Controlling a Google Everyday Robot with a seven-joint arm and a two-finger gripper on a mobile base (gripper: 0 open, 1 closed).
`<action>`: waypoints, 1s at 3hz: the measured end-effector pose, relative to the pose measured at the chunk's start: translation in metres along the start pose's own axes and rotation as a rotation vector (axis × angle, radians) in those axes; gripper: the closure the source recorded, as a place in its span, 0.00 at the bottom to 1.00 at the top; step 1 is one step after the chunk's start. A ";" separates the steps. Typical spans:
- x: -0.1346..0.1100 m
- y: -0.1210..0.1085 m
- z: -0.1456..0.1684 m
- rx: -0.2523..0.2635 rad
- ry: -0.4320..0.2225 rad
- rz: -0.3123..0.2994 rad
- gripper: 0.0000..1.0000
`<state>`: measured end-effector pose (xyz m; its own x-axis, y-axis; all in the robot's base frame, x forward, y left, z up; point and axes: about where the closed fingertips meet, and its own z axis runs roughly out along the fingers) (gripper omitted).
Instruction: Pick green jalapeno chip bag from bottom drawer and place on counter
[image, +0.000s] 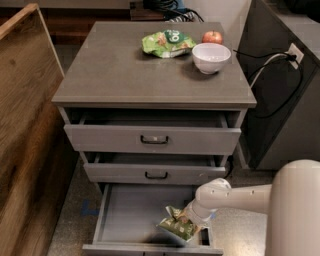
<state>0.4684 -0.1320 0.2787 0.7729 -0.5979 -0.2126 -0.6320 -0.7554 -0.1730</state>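
Down at the lower right of the frame, the gripper is over the open bottom drawer, right up against the top edge of the green jalapeno chip bag. Gripper and bag are touching, that much is plain, and the gripper is clamped on the bag. The bag hangs crumpled and tilted over the drawer's front right corner, close to the front wall. The rest of the grey drawer floor stretches off to the left.

Behind the gripper, the white arm runs level towards the right edge, where the robot's rounded white body fills the corner of the frame.

Moving up: the middle drawer is out a little way, with its dark handle at the centre. The top drawer above it is also ajar, with its own handle.

Up on the counter, towards the back right, a lime-green bag lies flat. A white bowl stands just to its right, with a red apple right behind the bowl.

Along the left edge leans a wooden panel. At the upper right, a black cable loops to a wall outlet on a dark cabinet.
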 end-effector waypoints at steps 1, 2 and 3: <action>-0.024 0.008 -0.051 -0.018 0.058 -0.038 1.00; -0.050 0.022 -0.111 -0.050 0.106 -0.064 1.00; -0.072 0.032 -0.173 -0.086 0.153 -0.074 1.00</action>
<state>0.4026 -0.1596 0.4546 0.8208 -0.5688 -0.0521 -0.5711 -0.8150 -0.0984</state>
